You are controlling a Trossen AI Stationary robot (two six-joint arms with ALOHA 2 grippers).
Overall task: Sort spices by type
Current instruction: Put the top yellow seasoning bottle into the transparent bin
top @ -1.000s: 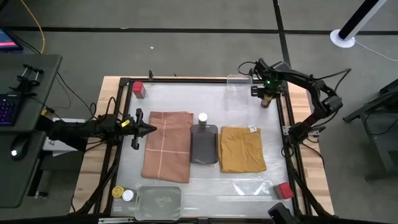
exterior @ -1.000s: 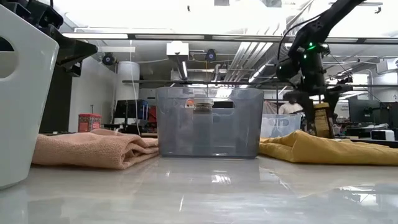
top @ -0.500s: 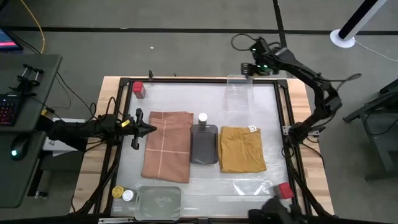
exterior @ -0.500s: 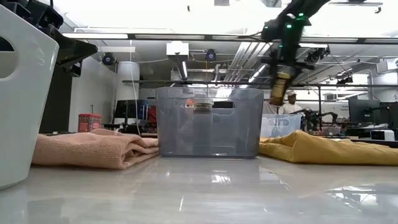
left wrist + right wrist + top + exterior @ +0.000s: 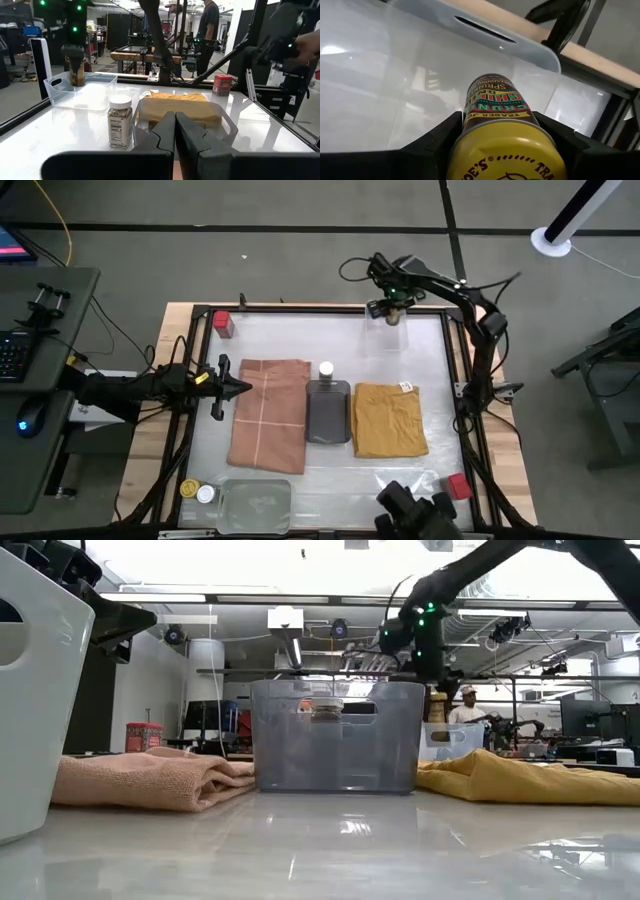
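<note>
Moved since a second ago: the right gripper has swung from the table's far right corner leftward along the far edge, and now hangs over the clear tray.
Right tool: clamped on a yellow-capped jar, fingers snug on both sides below the cap.
Jar position: held in the air above the tray's far end, not touching it.
Jar axis: long axis roughly vertical, cap up toward the wrist, base down toward the tray floor.
Left gripper: parked over the pink cloth, fingers pressed together on nothing.
Risk: released from this height, the jar could tip or roll; drifting outward, it could clip the tray wall or miss.
</note>
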